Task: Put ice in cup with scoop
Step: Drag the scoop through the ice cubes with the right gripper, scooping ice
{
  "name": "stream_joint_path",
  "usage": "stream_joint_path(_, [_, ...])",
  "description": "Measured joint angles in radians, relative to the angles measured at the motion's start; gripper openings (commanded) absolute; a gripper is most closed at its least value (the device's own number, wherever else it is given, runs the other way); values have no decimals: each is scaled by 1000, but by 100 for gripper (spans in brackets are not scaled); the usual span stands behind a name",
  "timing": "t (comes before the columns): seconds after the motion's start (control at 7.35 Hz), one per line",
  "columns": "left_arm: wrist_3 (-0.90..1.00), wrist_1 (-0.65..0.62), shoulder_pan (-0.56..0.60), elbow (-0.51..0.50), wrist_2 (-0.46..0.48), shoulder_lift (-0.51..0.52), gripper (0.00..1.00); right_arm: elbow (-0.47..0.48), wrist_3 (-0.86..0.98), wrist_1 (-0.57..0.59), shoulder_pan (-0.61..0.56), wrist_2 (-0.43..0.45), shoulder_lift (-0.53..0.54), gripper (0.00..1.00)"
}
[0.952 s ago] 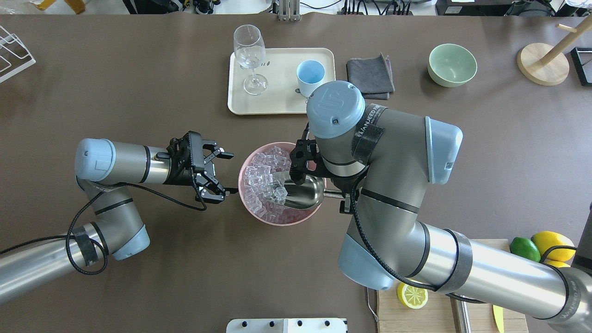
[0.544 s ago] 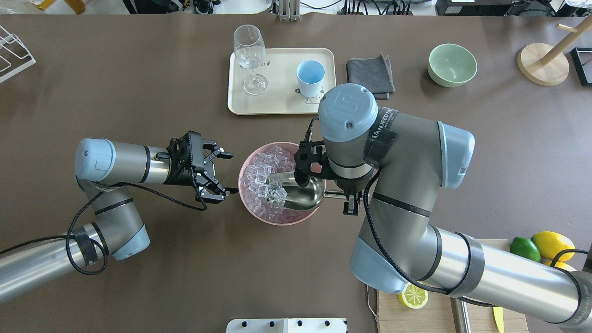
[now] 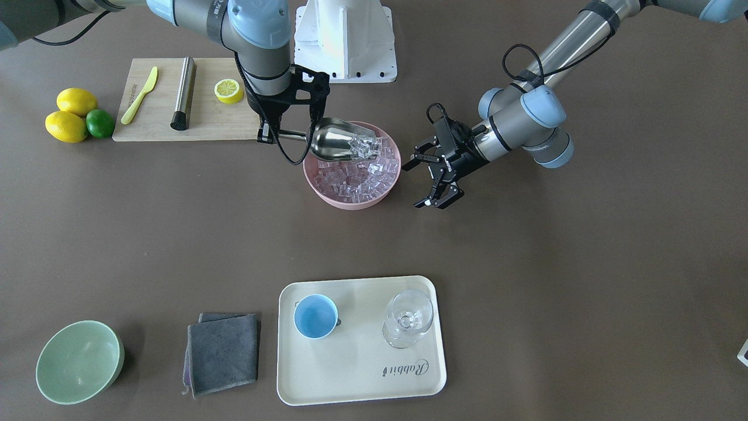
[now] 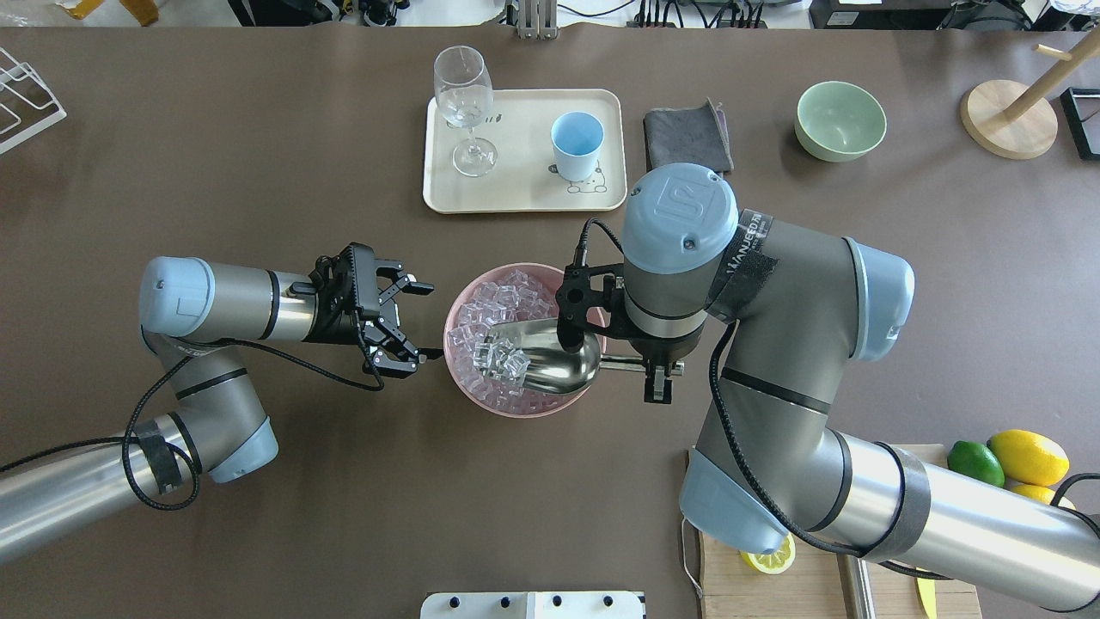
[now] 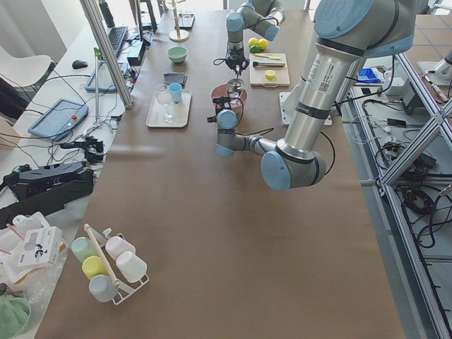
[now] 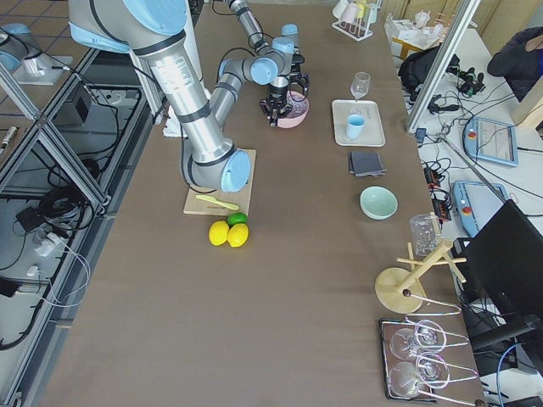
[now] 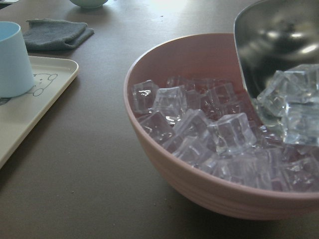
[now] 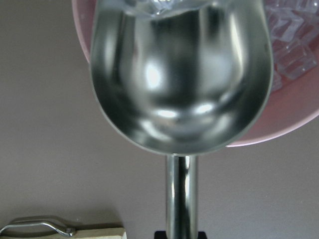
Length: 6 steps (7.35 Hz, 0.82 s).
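Nearest the robot, a wooden cutting board [image 3: 204, 120] is lying on the desk [image 4: 258, 172], carrying a lemon half [image 3: 228, 90], a yellow knife [image 3: 139, 95] and a steel cylinder [image 3: 183, 93]. Two lemons [image 3: 67, 127] and a lime [image 3: 100, 123] are resting just beside it.

A little farther out, the right gripper [image 4: 655, 371] is pointing downward with its jaws clamped tight on the slim handle of the scoop [image 4: 563, 361]. The scoop is lying roughly level over the pink bowl [image 4: 516, 411], on the side toward the right arm. Its trough is facing up, and a small clump of ice [image 4: 503, 361] is sitting at its open mouth. More ice is filling the bowl beneath it. On the bowl's other side, the left gripper [image 4: 421, 325] is hovering just beside the rim, its jaws spread wide and gripping nothing.

Farther across the desk, well apart from the pink bowl, a cream tray [image 4: 516, 193] is carrying the light-blue cup [image 4: 577, 142], standing upright, and a clear wine glass [image 4: 464, 94]. Past the tray's end, a folded grey cloth [image 4: 687, 137] and a pale green bowl [image 4: 840, 120] are sitting.
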State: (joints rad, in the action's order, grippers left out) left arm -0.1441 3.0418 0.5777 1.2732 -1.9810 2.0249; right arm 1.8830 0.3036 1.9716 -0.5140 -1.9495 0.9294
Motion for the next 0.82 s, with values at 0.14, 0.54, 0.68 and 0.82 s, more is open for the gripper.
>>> stream_joint_path(0.14, [0, -1, 0, 0, 0, 1, 98, 3, -1, -30, -1, -6, 11, 0])
stream_joint_path(0.54, [0, -7, 2, 1, -1, 1, 98, 8, -5, -117, -24, -64, 45, 0])
stream_joint_path(0.68, [0, -8, 5, 2, -1, 1, 98, 8, -6, -140, -36, -82, 51, 0])
stream_joint_path(0.82, [0, -9, 7, 4, -2, 1, 98, 10, -7, -150, -48, -98, 53, 0])
